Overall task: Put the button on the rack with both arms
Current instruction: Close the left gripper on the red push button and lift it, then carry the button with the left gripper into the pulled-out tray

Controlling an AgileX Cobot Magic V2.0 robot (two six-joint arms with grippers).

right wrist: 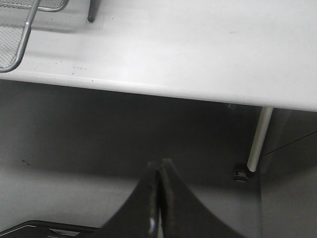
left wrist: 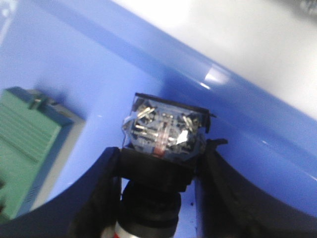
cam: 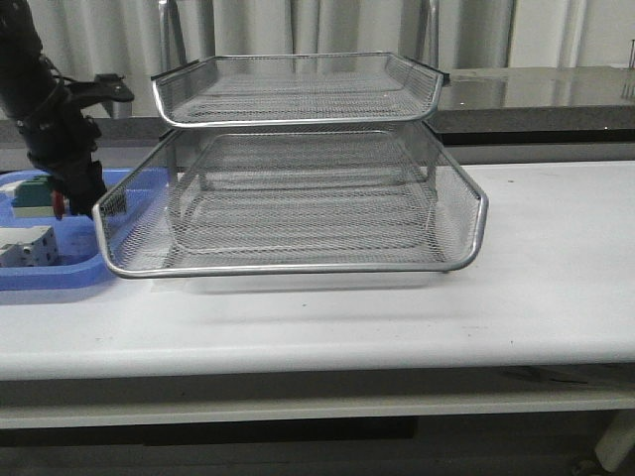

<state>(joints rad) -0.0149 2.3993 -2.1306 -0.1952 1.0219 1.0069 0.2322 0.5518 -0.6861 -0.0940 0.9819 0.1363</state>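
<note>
The button (left wrist: pixel 166 130) has a clear block body with metal contacts, a black collar and a red head. It sits between the two black fingers of my left gripper (left wrist: pixel 161 153), which is shut on it just above the blue tray's floor. In the front view, my left gripper (cam: pixel 77 193) hangs at the far left over the tray, with the button's red head (cam: pixel 60 205) showing beside it. The silver wire-mesh rack (cam: pixel 298 198) stands mid-table, to the right of that gripper. My right gripper (right wrist: pixel 159 164) is shut and empty, higher than the table top; it does not show in the front view.
A flat blue tray (cam: pixel 60 273) at the left holds a green block (cam: pixel 33 194) and a white boxy breaker (cam: pixel 28 246). The green block (left wrist: pixel 25 144) lies close to the button. A corner of the rack (right wrist: pixel 20 39) and a table leg (right wrist: pixel 258 141) show in the right wrist view.
</note>
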